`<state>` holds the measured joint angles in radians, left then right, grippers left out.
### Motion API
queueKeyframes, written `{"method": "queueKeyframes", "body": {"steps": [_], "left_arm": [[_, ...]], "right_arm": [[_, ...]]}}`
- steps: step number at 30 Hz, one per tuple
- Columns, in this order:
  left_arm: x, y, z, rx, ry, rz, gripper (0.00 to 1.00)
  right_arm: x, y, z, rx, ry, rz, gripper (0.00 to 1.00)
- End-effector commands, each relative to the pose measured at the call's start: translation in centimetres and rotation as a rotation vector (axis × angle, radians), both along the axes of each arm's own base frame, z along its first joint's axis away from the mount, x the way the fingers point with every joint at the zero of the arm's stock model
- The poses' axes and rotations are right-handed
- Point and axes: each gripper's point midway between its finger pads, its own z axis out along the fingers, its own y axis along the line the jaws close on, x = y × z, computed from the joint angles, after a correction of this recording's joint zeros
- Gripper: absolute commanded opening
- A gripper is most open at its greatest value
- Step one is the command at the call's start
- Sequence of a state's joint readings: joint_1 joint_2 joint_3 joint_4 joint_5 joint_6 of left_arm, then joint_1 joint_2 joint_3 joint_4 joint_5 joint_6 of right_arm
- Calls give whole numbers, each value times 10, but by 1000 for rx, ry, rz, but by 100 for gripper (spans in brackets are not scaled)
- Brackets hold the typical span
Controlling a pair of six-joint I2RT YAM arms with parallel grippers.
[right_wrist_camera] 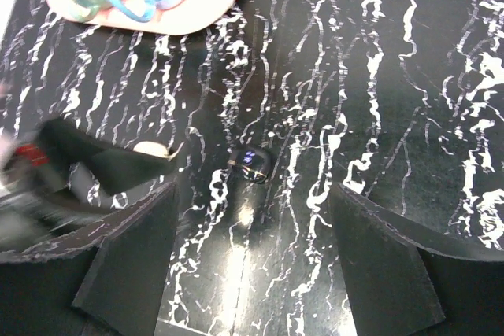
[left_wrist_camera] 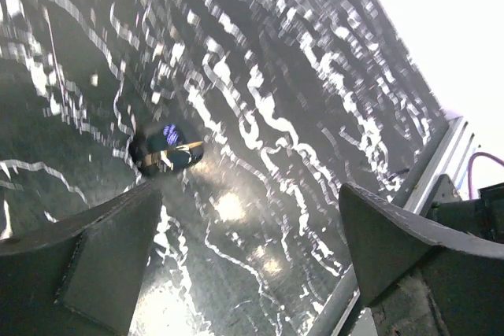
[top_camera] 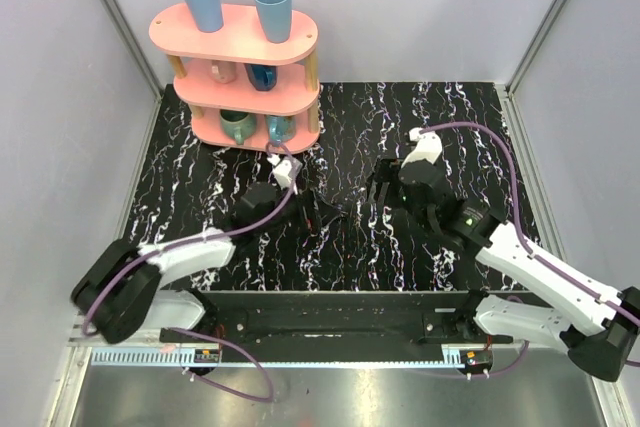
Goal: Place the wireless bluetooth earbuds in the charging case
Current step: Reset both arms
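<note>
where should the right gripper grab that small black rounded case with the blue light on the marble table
Probably across the two longer sides of the small black rounded case, coming straight down from above: it lies flat and low on the black marbled table with nothing touching it, so the open right gripper can straddle it.

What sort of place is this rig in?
Likely a lab test cell: plain panel walls on aluminium posts box in a marble-print tabletop, with a pink shelf of mugs as props.
</note>
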<state>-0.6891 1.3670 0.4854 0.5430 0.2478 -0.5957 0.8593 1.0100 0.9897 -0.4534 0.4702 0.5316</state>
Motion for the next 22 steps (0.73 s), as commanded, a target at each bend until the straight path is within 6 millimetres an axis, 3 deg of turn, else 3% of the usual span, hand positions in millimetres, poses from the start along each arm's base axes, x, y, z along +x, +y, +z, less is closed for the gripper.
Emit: {"method": "queueKeyframes", "body": {"steps": [1, 2, 3, 4, 5, 8, 9, 12, 16, 22], "left_arm": [[11, 16, 59, 63, -234, 54, 99], [8, 21, 79, 40, -282, 68, 99], [8, 25, 87, 51, -328, 63, 99], [5, 27, 95, 44, -360, 58, 99], [-2, 31, 116, 12, -418, 50, 99], [-1, 52, 136, 4, -466, 149, 99], [-5, 62, 155, -12, -509, 175, 99], [-1, 100, 154, 81, -485, 335, 99], [6, 134, 150, 186, -475, 484, 99], [13, 148, 140, 259, -444, 558, 99]], "right_arm": [[28, -25, -16, 29, 45, -133, 84], [30, -25, -27, 51, 90, -113, 86], [34, -29, -32, 70, 106, -121, 87], [45, -45, -39, 87, 114, -165, 88], [46, -46, -42, 105, 124, -153, 88], [54, -72, -50, 130, 135, -199, 89], [57, -77, -51, 136, 137, -207, 89], [60, -88, -57, 155, 150, -215, 90], [63, -89, -59, 146, 132, -214, 92], [66, -98, -56, 104, 99, -238, 94]]}}
